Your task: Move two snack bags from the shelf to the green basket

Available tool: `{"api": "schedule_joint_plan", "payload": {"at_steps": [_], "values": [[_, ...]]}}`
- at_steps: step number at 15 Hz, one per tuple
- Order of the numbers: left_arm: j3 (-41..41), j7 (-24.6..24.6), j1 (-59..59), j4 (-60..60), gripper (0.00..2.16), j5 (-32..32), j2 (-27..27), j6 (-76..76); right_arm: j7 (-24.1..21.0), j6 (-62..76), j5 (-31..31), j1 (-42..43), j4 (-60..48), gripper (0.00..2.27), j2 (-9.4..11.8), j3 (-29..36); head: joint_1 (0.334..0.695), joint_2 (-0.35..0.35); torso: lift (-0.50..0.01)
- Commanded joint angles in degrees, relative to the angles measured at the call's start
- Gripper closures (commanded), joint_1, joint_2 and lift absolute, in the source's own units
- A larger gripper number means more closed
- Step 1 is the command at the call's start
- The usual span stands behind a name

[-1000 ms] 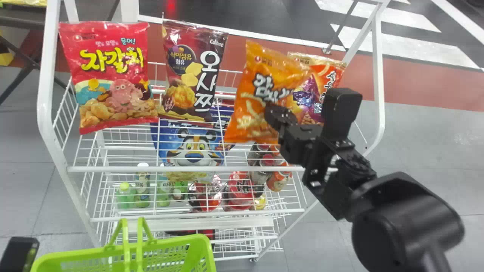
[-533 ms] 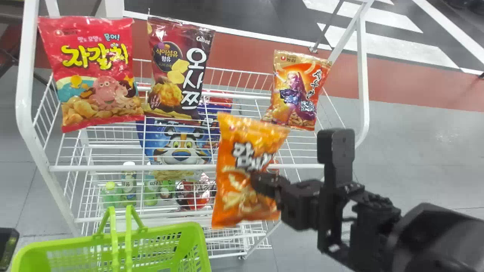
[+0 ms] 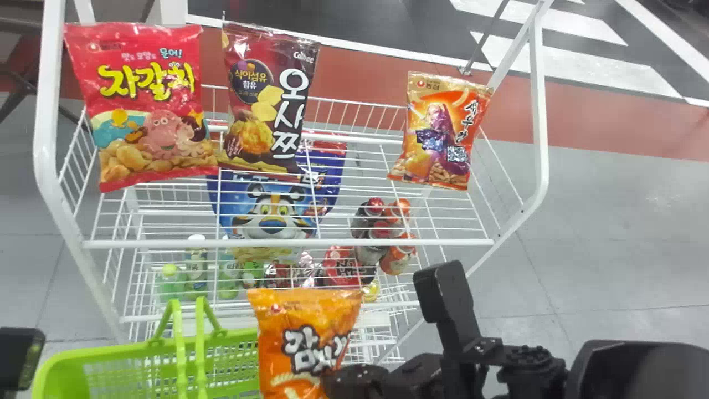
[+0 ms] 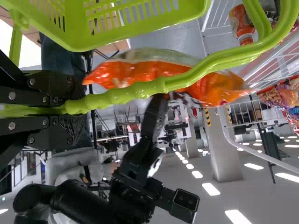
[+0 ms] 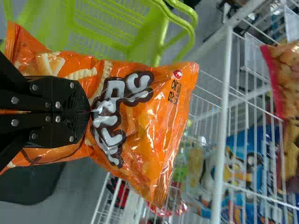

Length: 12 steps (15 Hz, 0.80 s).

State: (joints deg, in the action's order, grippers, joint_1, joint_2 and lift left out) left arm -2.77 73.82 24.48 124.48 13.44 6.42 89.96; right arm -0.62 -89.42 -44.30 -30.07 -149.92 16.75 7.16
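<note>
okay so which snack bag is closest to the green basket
The white-lettered orange bag, pinched in the right tool by the green basket. The red bag, dark bag and purple-figured orange bag are up on the shelf.

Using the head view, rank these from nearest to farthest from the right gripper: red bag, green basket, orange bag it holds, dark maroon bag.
1. Orange bag: pinched in the right gripper.
2. Green basket: just left of the orange bag.
3. Dark maroon bag: on the shelf, second from left.
4. Red bag: at the shelf's left end.
</note>
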Motion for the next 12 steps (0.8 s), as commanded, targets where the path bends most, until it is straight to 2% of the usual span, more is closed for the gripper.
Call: {"api": "schedule_joint_plan", "payload": {"at_steps": [1,7,12], "values": [[0.13,0.09,-0.22,-0.11,1.98,0.00,0.00,0.00,0.00,-0.66,-1.84,0.46,0.77,1.90,-0.75,-2.50,0.695,-0.296,-0.018],[0.83,0.00,-0.83,-0.38,1.98,-0.26,0.00,0.07,-0.18,-0.66,0.44,4.50,9.82,1.90,-1.46,-11.90,0.695,-0.140,-0.018],[0.57,0.27,-0.66,-0.38,1.98,-0.09,0.09,0.07,0.53,1.91,5.98,8.98,20.11,1.90,-1.63,-17.53,0.695,-0.091,-0.018]]}}
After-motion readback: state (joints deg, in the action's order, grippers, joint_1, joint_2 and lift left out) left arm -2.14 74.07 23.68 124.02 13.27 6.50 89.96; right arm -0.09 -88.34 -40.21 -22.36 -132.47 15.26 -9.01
